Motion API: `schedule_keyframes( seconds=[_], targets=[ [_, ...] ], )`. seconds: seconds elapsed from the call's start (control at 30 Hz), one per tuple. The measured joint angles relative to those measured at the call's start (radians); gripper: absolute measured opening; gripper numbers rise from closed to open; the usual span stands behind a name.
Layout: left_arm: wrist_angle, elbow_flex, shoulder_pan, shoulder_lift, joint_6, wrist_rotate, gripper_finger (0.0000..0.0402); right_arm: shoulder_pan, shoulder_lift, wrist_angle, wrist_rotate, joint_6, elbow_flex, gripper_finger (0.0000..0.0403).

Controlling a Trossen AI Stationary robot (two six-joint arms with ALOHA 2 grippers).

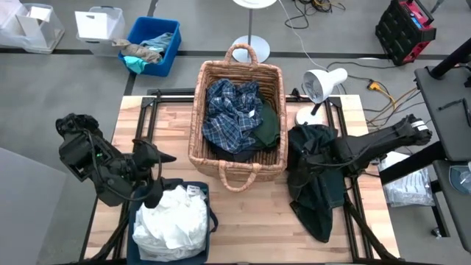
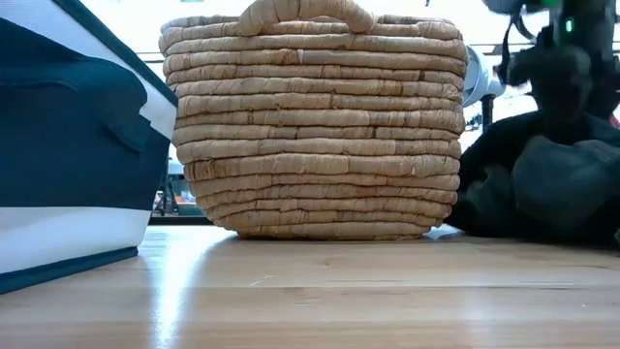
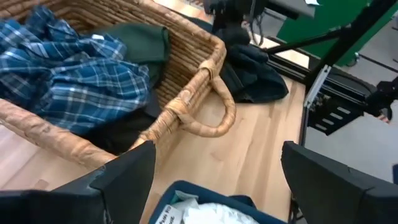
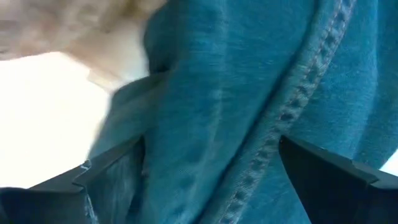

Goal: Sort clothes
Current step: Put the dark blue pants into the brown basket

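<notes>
Centrally, a wicker basket (image 1: pixel 237 118) holds a plaid shirt (image 1: pixel 228 110) and a dark green garment (image 1: pixel 268 126). White clothes (image 1: pixel 171 224) fill the navy bin (image 1: pixel 208 193) at the table's front left, where the left gripper (image 1: pixel 152 177) hovers, fingers spread wide and empty. On the right, the right gripper (image 1: pixel 309 157) presses into a dark garment (image 1: pixel 318 193) (its fingers stand wide apart, with the cloth between them).

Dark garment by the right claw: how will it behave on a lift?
Likely floppy: the dark garment lies crumpled in loose folds on the table. It would probably drape and trail rather than hold its shape. It bunches around the right claw, so a fold may snag; the stitched hem looks grippable, not slippery.
</notes>
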Motion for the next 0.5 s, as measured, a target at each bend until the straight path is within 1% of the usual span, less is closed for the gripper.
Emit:
schedule_keyframes(
  seconds=[0.17, 0.23, 0.3, 0.33, 0.4, 0.43, 0.5],
  targets=[
    [-0.008, 0.000, 0.001, 0.000, -0.001, -0.014, 0.0322, -0.047, 0.024, 0.019, 0.007, 0.025, -0.141, 0.0364],
    [-0.009, 0.000, 0.003, 0.000, -0.002, -0.020, 0.0322, -0.061, 0.029, 0.077, 0.010, 0.020, -0.205, 0.0363],
    [-0.014, 0.000, 0.004, 0.000, -0.003, -0.041, 0.0322, -0.067, 0.030, 0.172, 0.011, 0.013, -0.271, 0.0354],
    [-0.017, 0.000, 0.005, 0.000, -0.003, -0.053, 0.0322, -0.066, 0.030, 0.228, 0.010, 0.006, -0.303, 0.0341],
    [-0.017, 0.000, 0.006, 0.000, -0.004, -0.066, 0.0322, -0.066, 0.029, 0.319, 0.005, 0.009, -0.357, 0.0298],
    [-0.017, 0.000, 0.006, 0.000, -0.004, -0.072, 0.0322, -0.066, 0.029, 0.346, 0.004, 0.020, -0.378, 0.0268],
    [-0.017, 0.000, 0.006, 0.000, -0.004, -0.085, 0.0322, -0.065, 0.029, 0.371, 0.005, 0.034, -0.407, 0.0194]
  ],
)
